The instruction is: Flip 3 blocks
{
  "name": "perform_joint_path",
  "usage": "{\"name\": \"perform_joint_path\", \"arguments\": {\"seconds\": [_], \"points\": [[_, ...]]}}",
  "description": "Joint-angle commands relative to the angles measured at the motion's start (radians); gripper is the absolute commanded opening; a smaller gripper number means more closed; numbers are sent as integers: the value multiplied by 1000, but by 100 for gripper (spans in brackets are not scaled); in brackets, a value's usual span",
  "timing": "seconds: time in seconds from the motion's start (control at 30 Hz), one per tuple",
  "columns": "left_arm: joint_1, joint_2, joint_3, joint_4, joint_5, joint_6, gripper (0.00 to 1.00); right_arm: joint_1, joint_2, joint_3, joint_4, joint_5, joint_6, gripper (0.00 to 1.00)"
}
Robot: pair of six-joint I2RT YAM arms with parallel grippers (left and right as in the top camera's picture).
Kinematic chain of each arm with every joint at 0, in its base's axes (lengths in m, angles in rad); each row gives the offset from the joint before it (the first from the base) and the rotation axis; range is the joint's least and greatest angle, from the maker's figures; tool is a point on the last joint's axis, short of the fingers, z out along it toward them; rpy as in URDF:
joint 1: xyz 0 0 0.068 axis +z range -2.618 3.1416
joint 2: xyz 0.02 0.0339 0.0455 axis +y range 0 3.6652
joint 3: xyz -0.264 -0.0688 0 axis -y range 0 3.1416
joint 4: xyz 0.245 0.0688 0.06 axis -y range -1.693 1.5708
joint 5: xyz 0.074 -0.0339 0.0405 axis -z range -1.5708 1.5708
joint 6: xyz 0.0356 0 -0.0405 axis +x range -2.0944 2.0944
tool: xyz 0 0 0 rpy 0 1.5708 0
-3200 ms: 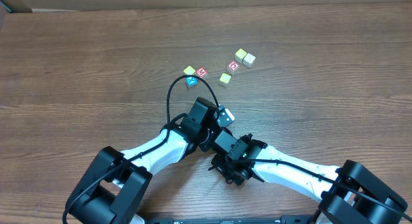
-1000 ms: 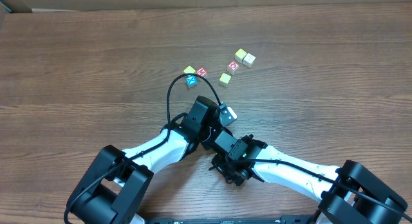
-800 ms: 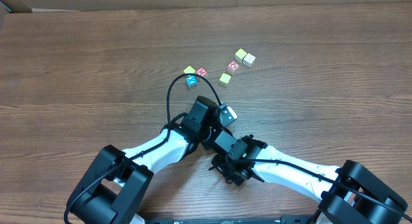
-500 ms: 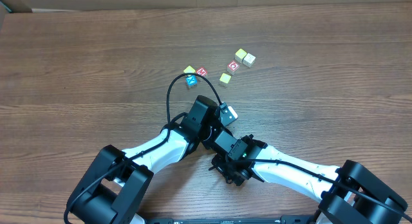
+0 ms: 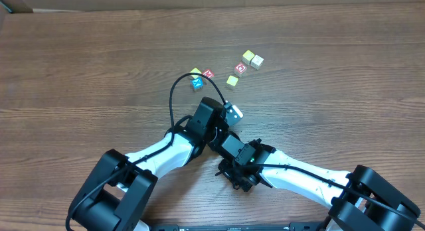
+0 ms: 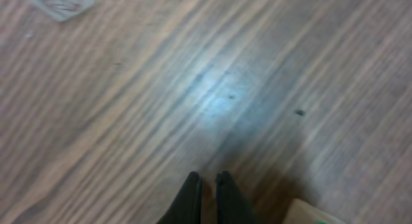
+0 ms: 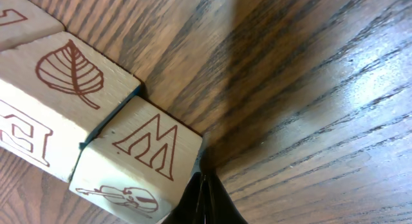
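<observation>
In the right wrist view three pale cream blocks lie in a row, touching. The nearest block (image 7: pixel 138 163) shows a red-brown M and a violin. The middle block (image 7: pixel 58 102) shows a leaf and an E. Only a corner of the third block (image 7: pixel 16 21) shows at the top left. My right gripper (image 7: pixel 203 177) is shut, with its tip against the M block's corner. My left gripper (image 6: pixel 207 180) is shut over bare wood and holds nothing. A cream block corner with a hint of green (image 6: pixel 312 214) lies to its right. In the overhead view both wrists hide these blocks.
Farther out on the table lies a loose group: yellow-topped cubes (image 5: pixel 195 72) (image 5: pixel 232 81) (image 5: pixel 248 56), red-lettered cubes (image 5: pixel 208 74) (image 5: pixel 241 68), a blue cube (image 5: pixel 197 83) and a cream cube (image 5: pixel 257 61). A cable loop (image 5: pixel 174 98) rises from the left wrist. A pale blurred object (image 6: pixel 61 2) lies ahead of the left gripper.
The left wrist has shifted slightly toward the far side of the table, and its cable loop moved with it. The right arm has not moved. Both grippers stayed shut.
</observation>
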Motion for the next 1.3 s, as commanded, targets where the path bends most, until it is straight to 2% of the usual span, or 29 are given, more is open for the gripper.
{"name": "perform_joint_path", "arguments": {"seconds": [0.0, 0.43, 0.57, 0.8, 1.27], "points": [[20, 13, -10, 10, -23, -48, 4, 7, 7, -1, 3, 17, 10, 4], [35, 13, -10, 11, -52, -73, 4, 56, 7, -1, -15, 22, 9, 4], [68, 13, -10, 13, -72, -119, 4, 91, 7, -1, -2, 35, 5, 4], [140, 13, -10, 8, -67, -183, 4, 107, 7, -1, 96, 40, -109, 4], [146, 13, -10, 3, -65, -183, 4, 106, 7, -1, 122, 125, -135, 4]]}}
